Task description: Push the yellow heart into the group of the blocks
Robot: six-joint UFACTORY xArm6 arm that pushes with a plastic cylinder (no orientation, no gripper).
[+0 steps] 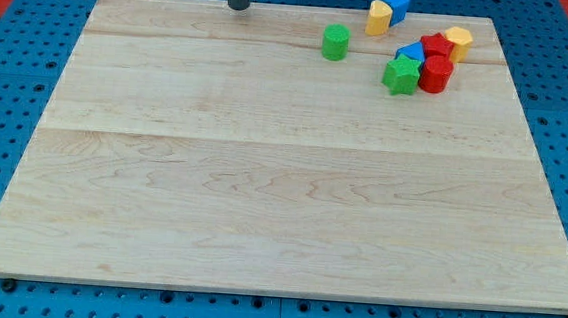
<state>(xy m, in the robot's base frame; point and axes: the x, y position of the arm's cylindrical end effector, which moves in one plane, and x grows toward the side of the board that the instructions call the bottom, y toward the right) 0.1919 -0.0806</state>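
The yellow heart (378,18) stands near the view's top edge of the wooden board (261,198), touching a blue cube (395,3) on its right. Below and to the right is a tight group: a green star (401,75), a red cylinder (436,75), a blue triangle (410,53), a red star-like block (434,45) and a yellow hexagon (459,40). A green cylinder (335,42) stands alone left of the group. My tip (237,6) rests at the board's top edge, well left of the heart and touching no block.
The board lies on a blue perforated base (7,110) that shows on all sides. Red patches show at the view's top corners.
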